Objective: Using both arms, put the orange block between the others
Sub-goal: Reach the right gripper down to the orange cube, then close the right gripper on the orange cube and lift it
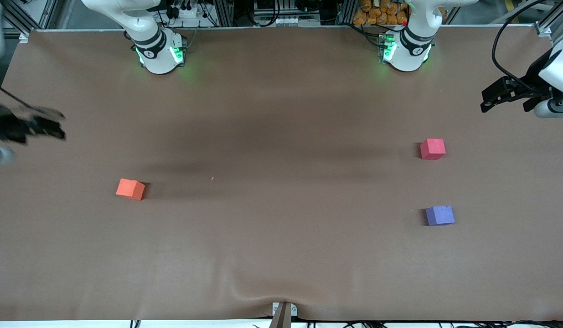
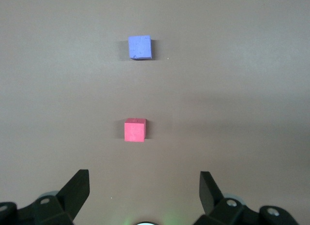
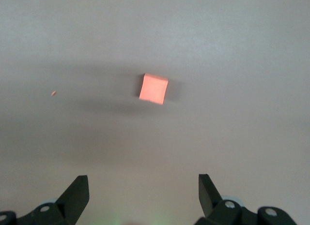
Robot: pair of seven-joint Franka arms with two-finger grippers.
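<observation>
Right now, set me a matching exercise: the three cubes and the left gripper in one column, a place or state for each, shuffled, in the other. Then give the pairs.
Column one:
1. orange block
2. pinkish-red cube
3. purple-blue cube
4. left gripper

Column two:
A. open and empty, in the air at the left arm's end of the table
B. alone toward the right arm's end
C. nearest the front camera of the three cubes
D. farthest from the front camera of the three cubes

Pairs: 1-B, 2-D, 3-C, 4-A

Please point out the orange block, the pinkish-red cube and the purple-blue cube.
orange block [image 1: 130, 188], front view, top face.
pinkish-red cube [image 1: 432, 148], front view, top face.
purple-blue cube [image 1: 440, 215], front view, top face.
</observation>
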